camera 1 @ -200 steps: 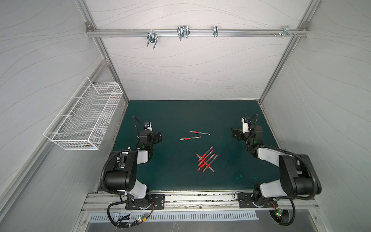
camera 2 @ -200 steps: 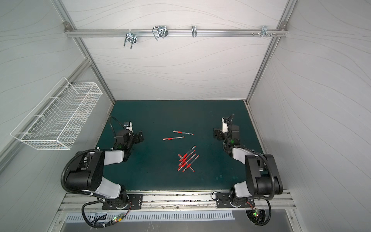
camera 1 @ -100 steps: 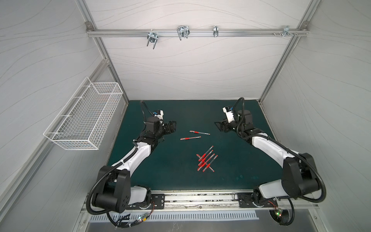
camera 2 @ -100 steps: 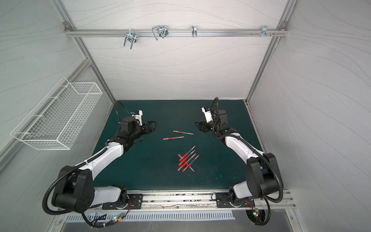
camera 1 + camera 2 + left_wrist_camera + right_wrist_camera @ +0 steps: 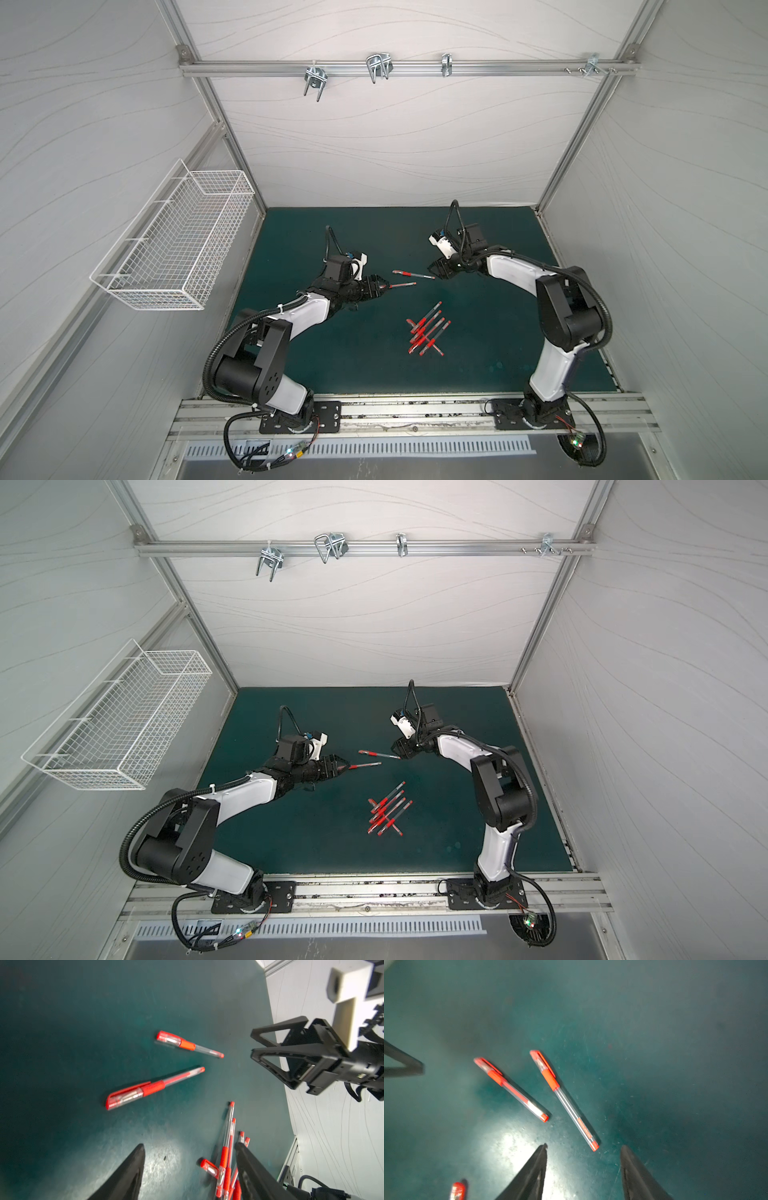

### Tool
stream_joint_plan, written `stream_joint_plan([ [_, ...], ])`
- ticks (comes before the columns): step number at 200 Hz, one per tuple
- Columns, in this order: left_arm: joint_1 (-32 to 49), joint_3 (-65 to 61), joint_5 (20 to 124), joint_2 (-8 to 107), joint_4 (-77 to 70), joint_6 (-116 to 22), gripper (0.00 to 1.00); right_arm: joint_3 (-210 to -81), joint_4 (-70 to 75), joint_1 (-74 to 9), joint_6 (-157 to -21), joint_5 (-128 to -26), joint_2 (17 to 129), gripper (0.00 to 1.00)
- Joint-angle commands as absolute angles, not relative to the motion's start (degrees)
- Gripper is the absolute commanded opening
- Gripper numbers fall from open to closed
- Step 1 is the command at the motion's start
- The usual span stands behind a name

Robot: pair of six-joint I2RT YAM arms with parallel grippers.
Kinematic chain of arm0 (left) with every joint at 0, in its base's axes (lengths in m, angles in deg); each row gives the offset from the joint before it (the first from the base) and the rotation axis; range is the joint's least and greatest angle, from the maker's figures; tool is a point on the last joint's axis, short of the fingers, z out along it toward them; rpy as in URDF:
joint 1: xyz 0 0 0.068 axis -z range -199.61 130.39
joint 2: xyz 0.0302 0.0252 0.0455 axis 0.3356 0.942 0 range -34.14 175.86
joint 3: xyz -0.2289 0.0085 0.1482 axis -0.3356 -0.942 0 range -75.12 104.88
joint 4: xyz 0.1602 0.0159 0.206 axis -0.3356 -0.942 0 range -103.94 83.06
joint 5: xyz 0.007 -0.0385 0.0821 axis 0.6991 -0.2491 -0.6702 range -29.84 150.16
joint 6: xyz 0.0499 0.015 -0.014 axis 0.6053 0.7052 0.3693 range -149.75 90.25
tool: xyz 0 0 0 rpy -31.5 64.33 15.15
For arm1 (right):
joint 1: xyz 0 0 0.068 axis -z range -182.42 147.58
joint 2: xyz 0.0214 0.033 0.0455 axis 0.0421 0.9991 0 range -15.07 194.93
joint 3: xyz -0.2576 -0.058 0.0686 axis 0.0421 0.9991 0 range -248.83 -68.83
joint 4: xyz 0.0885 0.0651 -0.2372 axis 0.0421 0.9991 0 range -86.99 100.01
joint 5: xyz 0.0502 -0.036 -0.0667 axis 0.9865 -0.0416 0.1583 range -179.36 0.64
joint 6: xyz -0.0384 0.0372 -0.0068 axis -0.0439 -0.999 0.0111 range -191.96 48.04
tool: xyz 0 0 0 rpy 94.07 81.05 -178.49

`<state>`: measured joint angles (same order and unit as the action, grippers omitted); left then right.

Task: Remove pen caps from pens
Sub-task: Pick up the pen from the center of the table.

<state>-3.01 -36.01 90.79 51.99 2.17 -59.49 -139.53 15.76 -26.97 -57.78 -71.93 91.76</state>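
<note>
left gripper (image 5: 189,1145): open. the two black fingers stand apart and nothing is between them. it points at the near pen, whose cap end lies just in front of the fingertips.
right gripper (image 5: 584,1146): also open, with a clear gap and nothing held. the red end plug of the far pen lies just in front of this gap, not inside it.
near pen (image 5: 402,285): lies flat on the mat between the two grippers, with the cap end toward the left gripper.
far pen (image 5: 413,274): lies flat just behind the near pen, a little apart from it. its plug end is toward the right gripper.
caps: the near pen's cap (image 5: 124,1096) and the far pen's cap (image 5: 168,1039) are both on their pens – clear plastic with a red clip.
pile of pens (image 5: 428,332): several pens are touching and partly crossed, nearer to the robot bases and well apart from both grippers. whether each one has a cap i cannot tell.
mat (image 5: 311,353): dark green, and all the pens rest on it.
</note>
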Motion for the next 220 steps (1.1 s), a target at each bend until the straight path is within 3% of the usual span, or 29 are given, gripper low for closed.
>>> stream_joint_plan([
  [1, -2.91, -35.88, 91.28, 52.15, 5.62, -58.38, 0.68, -143.67, 22.16, -27.73, -51.74, -75.33, 94.05, 0.57],
  [41, -2.91, -35.82, 91.65, 53.05, 5.66, -58.76, 0.68, -148.93, 27.60, -28.64, -47.20, -77.41, 99.20, 0.57],
  [72, -2.91, -35.88, 90.17, 52.33, 4.74, -58.63, 0.70, -152.30, 30.91, -28.95, -44.88, -77.40, 101.51, 0.48],
  [169, -2.91, -36.35, 90.13, 50.32, 4.63, -59.37, 0.70, -160.86, 38.11, -32.48, -41.20, -78.00, 108.02, 0.37],
  [220, -2.91, -36.54, 90.67, 51.15, 5.89, -60.77, 0.71, -161.73, 38.95, -33.44, -40.69, -79.05, 109.73, 0.38],
])
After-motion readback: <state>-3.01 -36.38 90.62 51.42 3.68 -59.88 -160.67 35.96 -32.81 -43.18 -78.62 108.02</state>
